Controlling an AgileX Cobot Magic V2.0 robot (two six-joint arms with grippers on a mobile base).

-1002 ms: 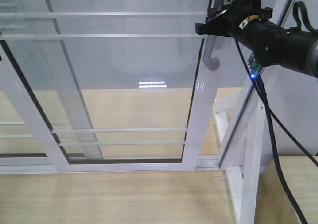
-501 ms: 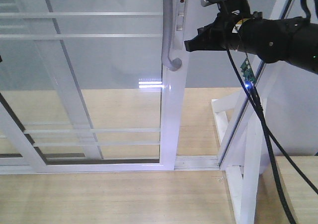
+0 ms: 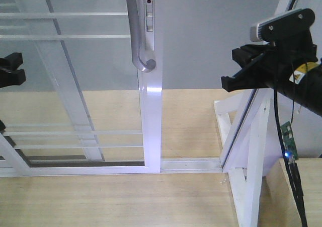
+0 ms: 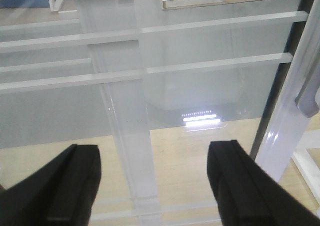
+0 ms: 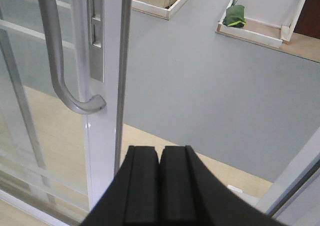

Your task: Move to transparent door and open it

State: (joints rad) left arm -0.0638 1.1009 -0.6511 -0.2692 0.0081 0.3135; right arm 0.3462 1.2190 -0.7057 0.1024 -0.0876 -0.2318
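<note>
Transparent door [image 3: 151,116] sits untouched, right end effector [image 5: 160,153] pinched together (left end effector [image 4: 155,158] spread)

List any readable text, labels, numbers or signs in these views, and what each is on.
No legible text in any view.
Yellow sticker on the right arm: print too small to read.
Green circuit board hanging below that arm: markings too small to read.
Lock plate on the transparent door frame: only a red dot, no lettering visible.
</note>
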